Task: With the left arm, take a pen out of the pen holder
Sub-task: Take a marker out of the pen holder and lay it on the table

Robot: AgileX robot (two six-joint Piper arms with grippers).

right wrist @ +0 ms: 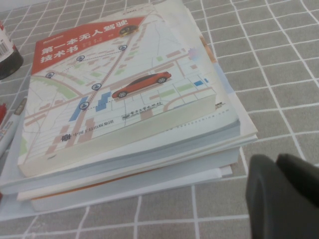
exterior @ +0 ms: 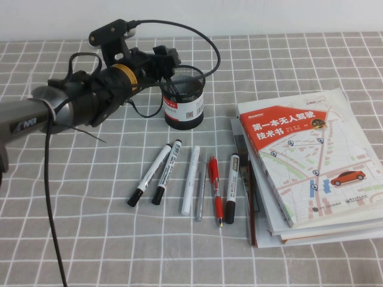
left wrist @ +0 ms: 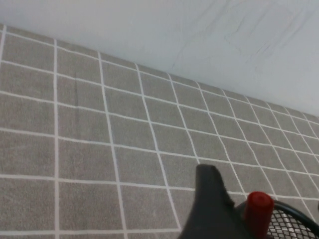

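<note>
Over the table, high view: left gripper (exterior: 166, 63) sits at the far-left rim of the black mesh pen holder (exterior: 184, 95); its grip state cannot be told. The holder carries a red-and-white label with a barcode, its text too small to read. The top book (exterior: 311, 155) of a stack on the right is titled "第一本无人驾驶技术书". The surface is a grey cloth with a white grid (exterior: 90, 239), with a white wall (exterior: 269, 15) behind. Six loose pens and markers (exterior: 191, 179) lie side by side in front of the holder, between it and the near edge.

Left wrist view: a dark part of the left gripper (left wrist: 212, 209) is just beside a red-capped pen (left wrist: 259, 209) standing at the holder's mesh rim (left wrist: 299, 219). Whether they touch cannot be told.

Right wrist view: right gripper (right wrist: 281, 199) hangs near the book stack's corner, with the same title legible on the cover (right wrist: 114, 84). Its grip state cannot be told.
</note>
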